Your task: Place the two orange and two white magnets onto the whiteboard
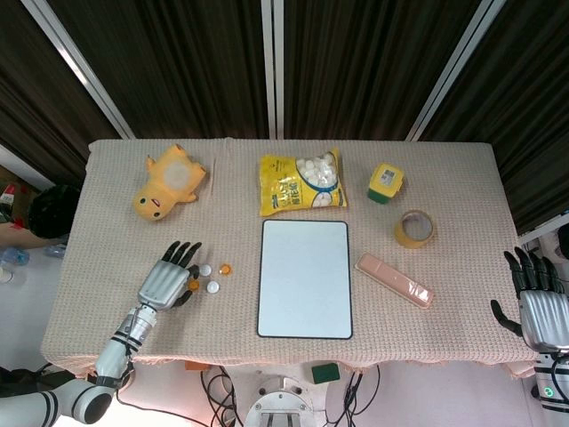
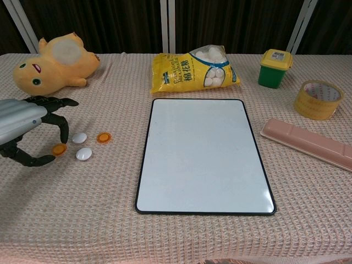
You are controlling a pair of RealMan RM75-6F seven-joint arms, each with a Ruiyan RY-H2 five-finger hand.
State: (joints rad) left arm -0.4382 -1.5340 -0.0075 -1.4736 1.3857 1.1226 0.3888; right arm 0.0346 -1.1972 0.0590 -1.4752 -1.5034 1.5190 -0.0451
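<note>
The whiteboard (image 2: 204,155) lies in the middle of the tabletop (image 2: 165,236). Left of it sit four magnets (image 2: 84,144) in a small cluster, and the left robot hand (image 2: 27,132) holds the leftmost one. Behind the cluster lies a plush toy (image 2: 55,62). Behind the whiteboard lies a snack bag (image 2: 192,70). To the bag's right stands a small tub (image 2: 275,68), then a tape roll (image 2: 317,99). A long case (image 2: 308,144) lies right of the whiteboard. The right robot hand (image 1: 538,302) hangs off the tabletop's right edge.
</note>
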